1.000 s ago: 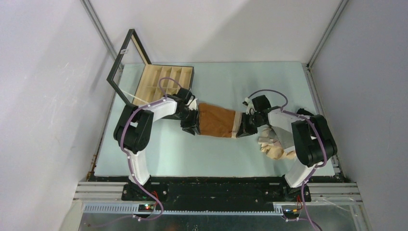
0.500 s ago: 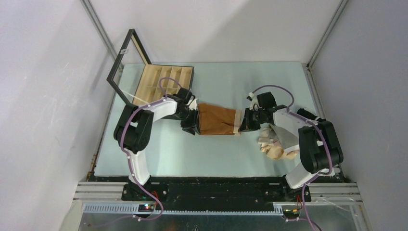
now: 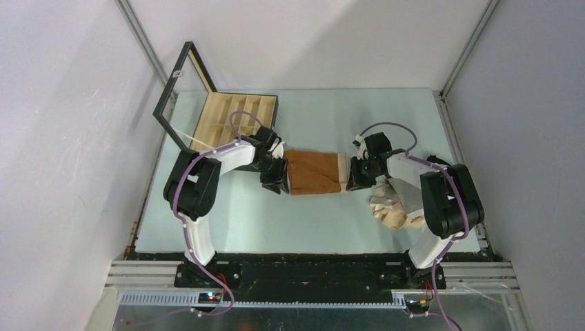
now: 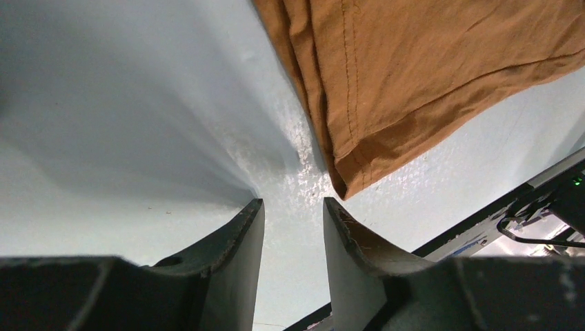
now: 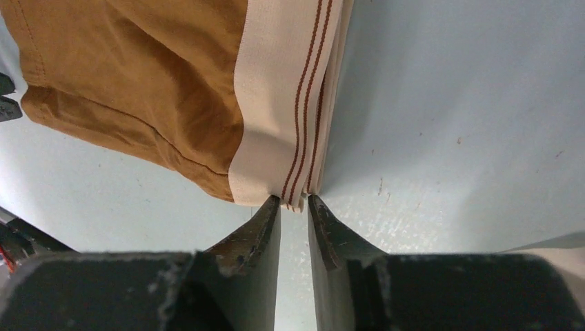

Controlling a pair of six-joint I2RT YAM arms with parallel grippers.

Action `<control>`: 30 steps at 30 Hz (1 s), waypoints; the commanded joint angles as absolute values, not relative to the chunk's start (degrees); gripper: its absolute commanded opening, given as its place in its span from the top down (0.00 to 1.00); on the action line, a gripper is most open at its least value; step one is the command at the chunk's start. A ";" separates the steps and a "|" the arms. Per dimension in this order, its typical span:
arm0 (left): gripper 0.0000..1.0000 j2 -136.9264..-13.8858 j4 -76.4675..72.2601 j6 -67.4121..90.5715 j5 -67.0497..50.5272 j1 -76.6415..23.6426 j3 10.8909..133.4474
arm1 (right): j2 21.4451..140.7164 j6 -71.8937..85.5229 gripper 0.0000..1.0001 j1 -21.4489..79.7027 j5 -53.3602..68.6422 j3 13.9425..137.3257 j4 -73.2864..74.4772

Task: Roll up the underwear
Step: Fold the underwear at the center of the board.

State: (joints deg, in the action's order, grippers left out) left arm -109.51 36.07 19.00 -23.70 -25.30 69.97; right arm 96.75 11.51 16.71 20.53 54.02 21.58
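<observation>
Jaws of the left gripper (image 4: 293, 205) stand moderately apart with nothing between them; only bare table (image 3: 310, 224) shows in the gap. Jaws of the right gripper (image 5: 294, 201) are parted by a narrow slit. The corner of the striped waistband (image 5: 286, 103) sits right at their tips, and it does not look clamped.

Count:
- One rust-brown underwear (image 3: 314, 174), lying flat and folded mid-table between the two grippers.
- One heap of garments (image 3: 394, 207), beige and grey pieces visible; the number in it cannot be told.
- One wooden box (image 3: 234, 116) with compartments, lid (image 3: 176, 96) raised.

Pose:
- Left arm (image 3: 196, 186) reaches in from the left. Its fingers are low over the table, just beside the garment's hemmed left corner and apart from it.
- Right arm (image 3: 445, 200) is bent inward, with its fingers low at the waistband end.

Surroundings:
- The box sits at the far left corner, behind the left arm.
- The heap lies near the right arm's elbow, just right of the right gripper, partly hidden under the arm.
</observation>
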 commanded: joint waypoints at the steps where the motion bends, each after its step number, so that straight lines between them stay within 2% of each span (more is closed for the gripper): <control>1: 0.56 -108.39 35.87 17.76 -23.09 -25.84 71.47 | 96.45 9.99 0.73 17.22 17.50 56.94 21.09; 5: 0.56 -108.76 36.20 17.62 -23.03 -25.85 71.98 | 95.81 9.12 0.72 17.24 15.80 56.95 21.69; 9: 0.56 -108.87 36.46 17.50 -22.94 -25.84 72.27 | 95.84 8.35 0.58 17.30 15.36 57.35 21.80; 17: 0.55 -108.72 36.90 16.85 -22.54 -25.84 72.54 | 97.84 7.58 0.50 17.22 16.24 60.30 22.20; 24: 0.48 -108.46 36.77 16.75 -22.61 -25.98 72.18 | 100.87 7.91 0.53 17.52 18.88 60.62 21.56; 30: 0.45 -108.46 36.73 16.68 -23.00 -26.09 71.90 | 103.33 8.09 0.62 17.10 18.79 60.97 20.57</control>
